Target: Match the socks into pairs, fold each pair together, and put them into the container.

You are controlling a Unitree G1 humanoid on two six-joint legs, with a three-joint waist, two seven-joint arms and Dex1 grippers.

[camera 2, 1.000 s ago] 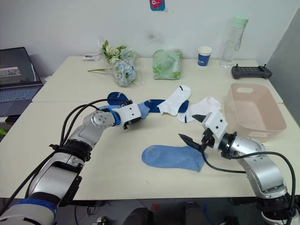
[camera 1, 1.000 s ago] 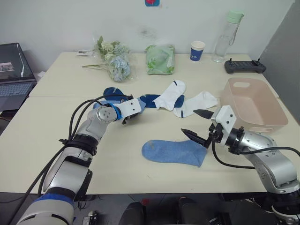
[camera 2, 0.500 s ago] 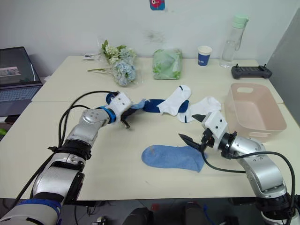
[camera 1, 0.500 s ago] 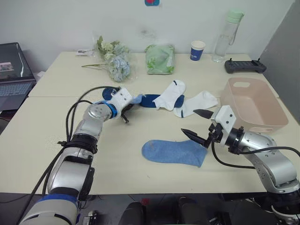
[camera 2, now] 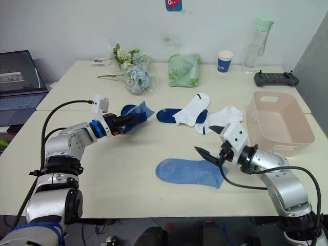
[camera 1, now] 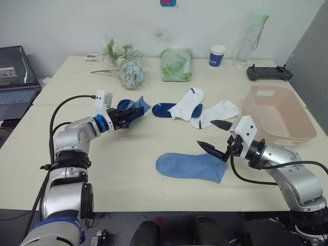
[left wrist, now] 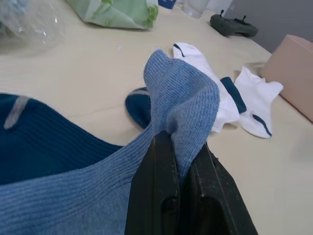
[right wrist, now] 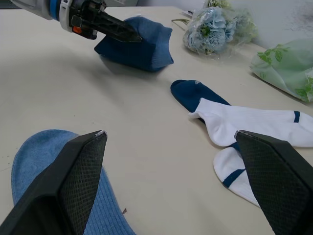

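My left gripper (camera 1: pixel 133 112) is shut on a light blue sock (left wrist: pixel 188 95), holding it bunched just above the table at the left. Under it lies a dark navy sock (left wrist: pixel 44 142). A second light blue sock (camera 1: pixel 188 166) lies flat near the front edge, and my right gripper (camera 1: pixel 206 133) stands open at its right end, nothing between the fingers. In the middle lie another navy sock (camera 1: pixel 160 109) and two white socks (camera 1: pixel 187 102) (camera 1: pixel 216 111), overlapping. The pink container (camera 1: pixel 279 137) stands at the right with no sock in it.
Along the back of the table are a flower bouquet (camera 1: pixel 126 67), a green cloth bundle (camera 1: pixel 176 64), a blue paper cup (camera 1: pixel 217 55), a clear bottle (camera 1: pixel 246 40) and a black controller (camera 1: pixel 268 73). A laptop (camera 1: pixel 15 77) sits at the far left.
My left arm has moved up, lifting the light blue sock at the left with it. The right gripper has stayed where it was, open.
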